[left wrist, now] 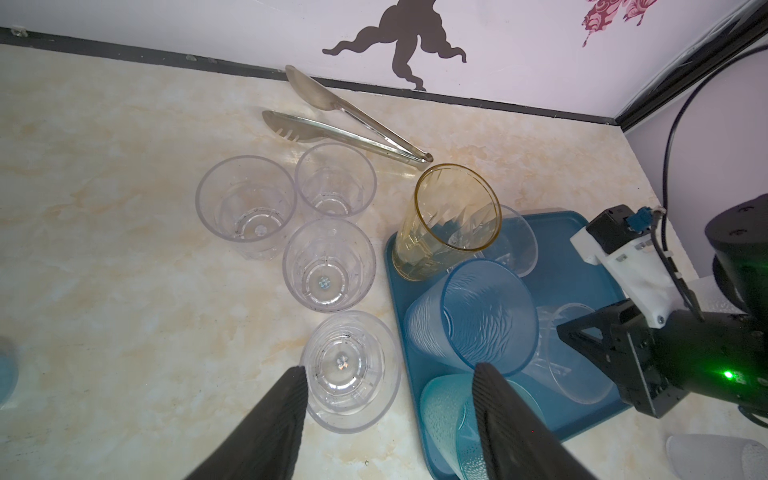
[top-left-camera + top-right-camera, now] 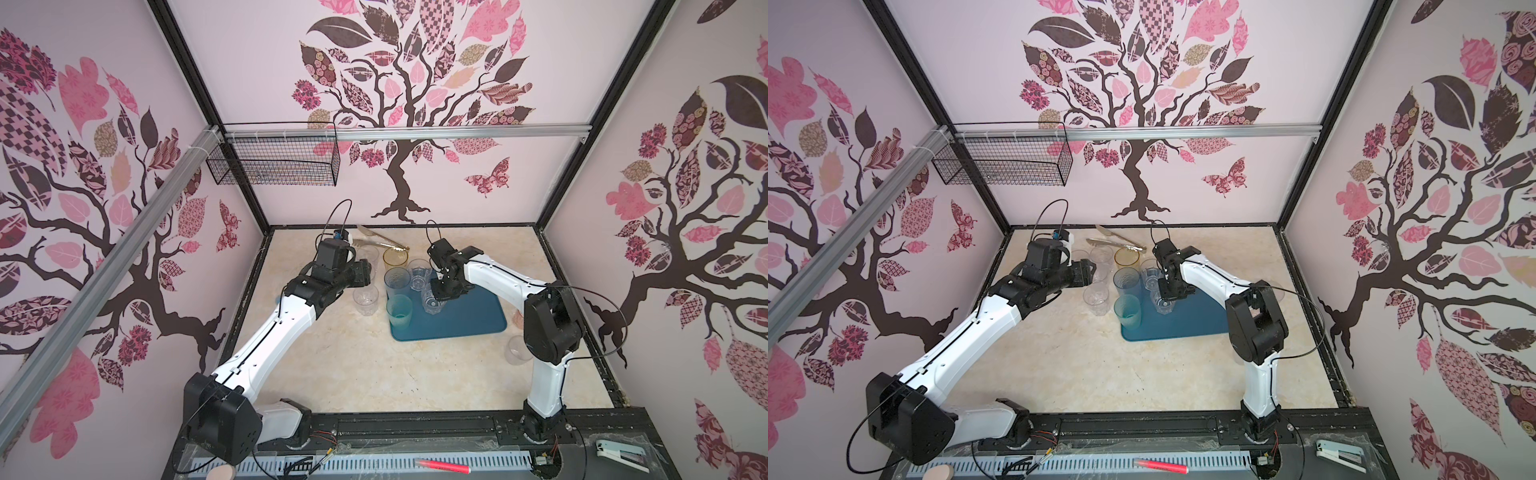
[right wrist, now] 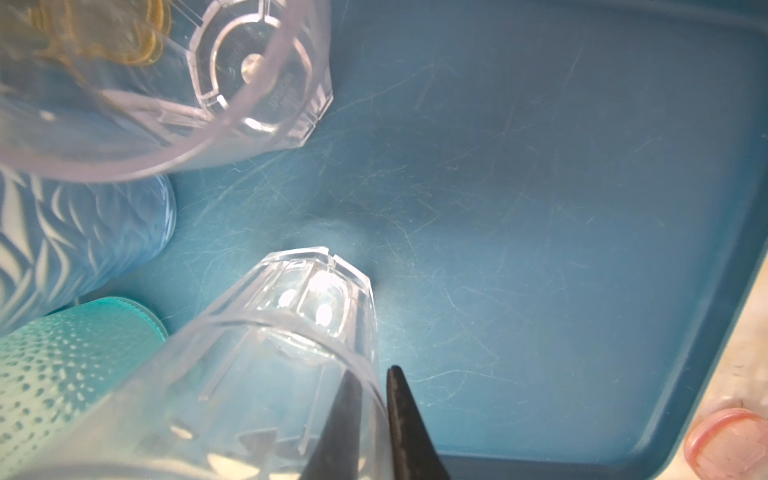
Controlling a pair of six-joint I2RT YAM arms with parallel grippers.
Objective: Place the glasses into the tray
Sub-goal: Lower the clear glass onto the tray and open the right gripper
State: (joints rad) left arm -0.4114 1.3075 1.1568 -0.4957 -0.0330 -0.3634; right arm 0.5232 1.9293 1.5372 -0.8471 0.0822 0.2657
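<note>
The clear tumbler (image 3: 270, 353) has a faceted base, the teal tray (image 3: 540, 208) scratches.

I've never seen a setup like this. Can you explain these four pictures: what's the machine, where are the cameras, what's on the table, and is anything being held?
These are two robot arms mounted at the near edge of a table, each ending in a two-fingered gripper. Two pictures look down on everything from two overhead cameras; the other two come from cameras on the arms' wrists. On the table lie a dark teal tray, metal tongs and several clear glasses. A blue tumbler and a teal tumbler stand on the tray. The right gripper is shut on the wall of a faceted glass over the tray. The left gripper is open and empty, above a short clear glass beside the tray.
</note>
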